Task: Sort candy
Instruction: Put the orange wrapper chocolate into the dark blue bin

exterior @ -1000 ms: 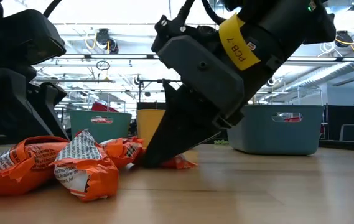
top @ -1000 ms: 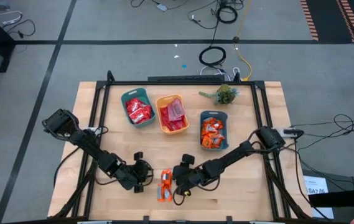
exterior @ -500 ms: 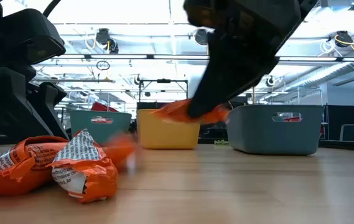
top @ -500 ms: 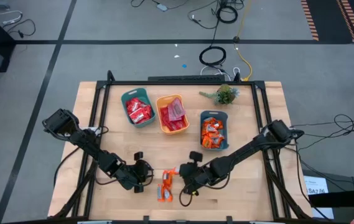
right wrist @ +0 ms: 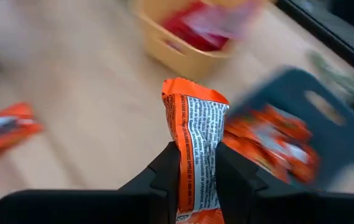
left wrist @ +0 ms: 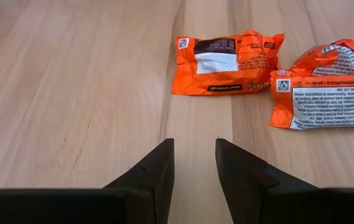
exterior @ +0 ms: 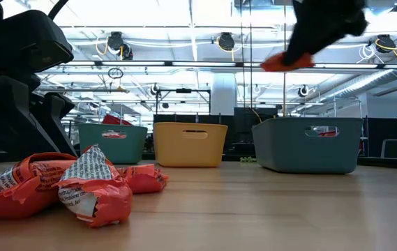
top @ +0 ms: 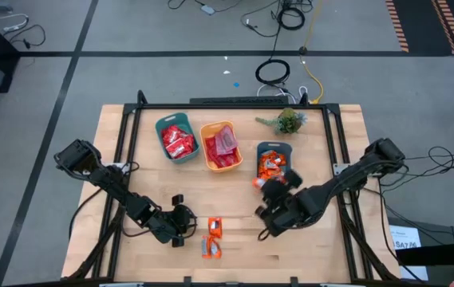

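My right gripper [top: 268,188] is shut on an orange candy [right wrist: 196,134] and hangs high above the table, just in front of the teal bin [top: 274,165] that holds orange candies. In the low view the candy [exterior: 285,63] shows well above the bins. Orange candies [top: 212,237] lie flat on the table near its front edge. My left gripper [top: 180,227] stands low just left of them, open, with nothing between its fingers [left wrist: 158,171]. Three of those candies [left wrist: 226,55] lie ahead of it. My right gripper pinches the orange candy's lower part [right wrist: 195,183] between its two fingers. The fingers slant down toward the table's far side. The candy sticks out past the fingertips, its printed white side toward the wrist camera, lifted clear of the table.
A teal bin [top: 176,139] with red candies and an orange bin [top: 221,145] with red and pale pink ones stand in a row at the back. A small green plant [top: 288,121] lies behind the right bin. Bare wood lies between the bins and the candies.
My right gripper has lifted one orange candy off the pile near the front edge. It has gone up and toward the table's far right, toward the teal bin with orange candies, rolling its wrist on the way. The other candies stayed on the table.
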`<action>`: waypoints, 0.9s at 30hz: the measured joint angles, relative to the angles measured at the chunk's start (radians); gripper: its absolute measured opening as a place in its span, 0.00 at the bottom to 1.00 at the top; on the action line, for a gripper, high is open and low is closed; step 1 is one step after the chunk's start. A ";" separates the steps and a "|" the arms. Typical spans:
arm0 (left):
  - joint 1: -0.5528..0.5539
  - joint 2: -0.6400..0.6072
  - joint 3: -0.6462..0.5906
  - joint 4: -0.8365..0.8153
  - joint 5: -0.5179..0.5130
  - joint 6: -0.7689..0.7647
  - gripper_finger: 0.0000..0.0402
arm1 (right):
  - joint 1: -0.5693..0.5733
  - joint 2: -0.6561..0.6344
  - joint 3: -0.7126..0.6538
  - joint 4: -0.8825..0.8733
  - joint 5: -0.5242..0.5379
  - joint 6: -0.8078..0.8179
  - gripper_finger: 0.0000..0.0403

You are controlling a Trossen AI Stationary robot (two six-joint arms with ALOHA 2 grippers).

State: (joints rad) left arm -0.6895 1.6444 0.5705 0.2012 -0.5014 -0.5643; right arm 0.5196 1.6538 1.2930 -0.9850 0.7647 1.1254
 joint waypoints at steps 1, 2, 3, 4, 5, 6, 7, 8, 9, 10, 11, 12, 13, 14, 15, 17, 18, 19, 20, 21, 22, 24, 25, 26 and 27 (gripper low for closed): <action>0.000 0.000 0.000 0.000 0.000 0.000 0.32 | -0.003 -0.012 0.000 -0.060 -0.004 0.049 0.18; 0.000 0.000 0.000 0.000 0.000 0.000 0.32 | -0.009 -0.025 0.000 -0.115 -0.003 0.096 0.18; 0.000 0.000 0.000 0.000 0.000 0.000 0.32 | -0.013 -0.038 0.000 -0.167 -0.003 0.139 0.18; 0.000 0.000 0.000 0.000 0.000 0.000 0.32 | -0.018 -0.049 0.000 -0.211 -0.003 0.178 0.18; 0.000 0.000 0.000 0.000 0.000 0.000 0.32 | -0.025 -0.057 0.000 -0.248 -0.004 0.209 0.18; 0.000 0.000 0.000 0.000 0.000 0.000 0.32 | -0.032 -0.063 0.000 -0.278 -0.006 0.236 0.18; 0.000 0.000 0.000 0.000 0.000 0.000 0.32 | -0.042 -0.068 0.000 -0.299 -0.009 0.259 0.18; 0.000 0.000 0.000 0.000 0.000 -0.001 0.32 | -0.052 -0.074 0.000 -0.315 -0.014 0.275 0.18; 0.000 0.000 0.000 0.000 0.000 -0.001 0.32 | -0.065 -0.079 0.000 -0.326 -0.015 0.283 0.18; 0.000 0.000 0.000 0.000 0.000 -0.003 0.32 | -0.079 -0.084 0.000 -0.333 -0.021 0.284 0.18; 0.000 0.000 0.000 0.000 0.000 -0.003 0.32 | -0.094 -0.086 0.000 -0.335 -0.031 0.283 0.18; 0.000 0.000 0.000 0.000 0.000 -0.003 0.32 | -0.110 -0.087 -0.001 -0.333 -0.040 0.275 0.18; 0.000 0.000 0.000 0.000 0.000 -0.003 0.32 | -0.125 -0.087 -0.006 -0.323 -0.049 0.266 0.17; 0.000 0.000 0.000 0.000 0.000 -0.002 0.32 | -0.143 -0.087 -0.016 -0.320 -0.064 0.257 0.17; 0.000 0.000 0.000 0.000 0.000 -0.002 0.32 | -0.161 -0.088 -0.029 -0.317 -0.081 0.251 0.17; 0.000 0.000 0.000 0.000 0.000 -0.002 0.32 | -0.201 -0.095 -0.070 -0.294 -0.126 0.240 0.17; 0.000 0.000 0.000 0.000 0.000 -0.002 0.32 | -0.219 -0.101 -0.093 -0.272 -0.141 0.223 0.17; 0.000 0.000 0.000 0.000 0.000 -0.002 0.32 | -0.235 -0.112 -0.120 -0.245 -0.157 0.206 0.17; 0.000 0.000 0.000 0.000 0.000 -0.002 0.32 | -0.250 -0.123 -0.147 -0.211 -0.172 0.190 0.17; 0.000 0.000 0.000 0.000 0.000 -0.002 0.32 | -0.263 -0.139 -0.174 -0.162 -0.182 0.168 0.17; 0.000 0.000 0.000 0.000 0.000 -0.002 0.32 | -0.276 -0.157 -0.203 -0.106 -0.193 0.142 0.17; 0.000 0.000 0.000 0.000 0.000 -0.002 0.32 | -0.302 -0.196 -0.259 -0.002 -0.216 0.088 0.17; 0.000 0.000 0.000 -0.001 0.000 -0.002 0.32 | -0.320 -0.217 -0.285 0.035 -0.235 0.066 0.17; 0.000 0.000 0.000 0.000 0.000 -0.002 0.32 | -0.339 -0.236 -0.309 0.066 -0.252 0.049 0.17; 0.000 0.000 0.000 0.000 0.000 -0.001 0.32 | -0.356 -0.254 -0.331 0.094 -0.271 0.036 0.17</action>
State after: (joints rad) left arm -0.6895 1.6447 0.5705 0.2008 -0.5018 -0.5653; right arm 0.1638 1.4000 0.9624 -0.8908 0.4937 1.1617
